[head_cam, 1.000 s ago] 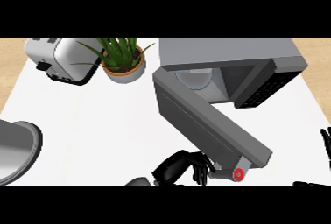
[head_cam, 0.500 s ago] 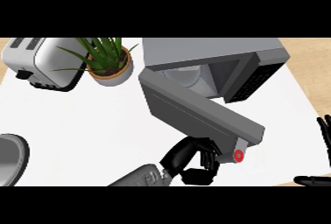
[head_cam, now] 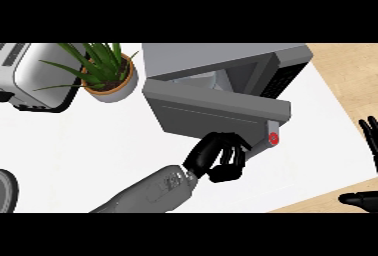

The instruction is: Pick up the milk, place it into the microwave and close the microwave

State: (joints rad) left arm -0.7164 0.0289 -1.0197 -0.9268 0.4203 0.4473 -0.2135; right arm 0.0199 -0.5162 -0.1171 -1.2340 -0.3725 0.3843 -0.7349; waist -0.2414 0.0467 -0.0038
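The grey microwave stands at the back of the white counter. Its door is swung most of the way toward the opening, leaving a narrow gap. Something pale shows inside through the gap; I cannot tell whether it is the milk. My left hand rests against the door's outer face near its free edge, just left of the red button, with its fingers curled and nothing in them. My right hand rests open at the right edge, fingers up.
A potted plant and a silver toaster stand at the back left. A grey round rim shows at the left edge. The counter's front-right corner borders the wooden floor.
The microwave door has swung from wide open toward the opening. My left hand has moved up and forward with it, staying at the door's free edge. The right hand has stayed put.
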